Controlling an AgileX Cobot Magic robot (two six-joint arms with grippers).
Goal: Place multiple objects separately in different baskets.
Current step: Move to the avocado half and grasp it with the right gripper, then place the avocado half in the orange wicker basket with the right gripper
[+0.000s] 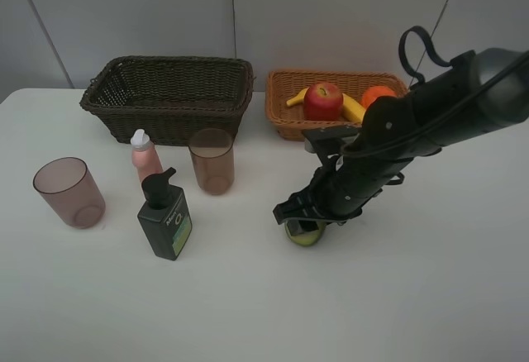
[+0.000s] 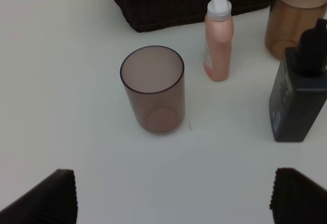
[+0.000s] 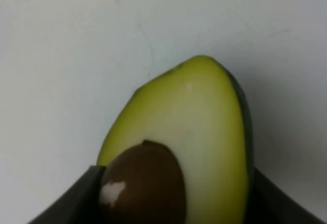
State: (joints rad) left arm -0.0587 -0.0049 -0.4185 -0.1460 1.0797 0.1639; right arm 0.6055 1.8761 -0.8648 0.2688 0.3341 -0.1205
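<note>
Halved avocado: cut face up, mid-table, right of centre.
Right gripper: pads touching both flanks, grasping it.
Handling: probably light, rigid, smooth-skinned and slippery; best held across the broad middle.
Left gripper: fingers spread, empty, near cup.
Tan basket: far edge, holding apple, banana, orange.

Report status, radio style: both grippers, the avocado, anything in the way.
Left gripper open, empty. Right gripper pinching halved avocado on table. Route to light basket unobstructed.
</note>
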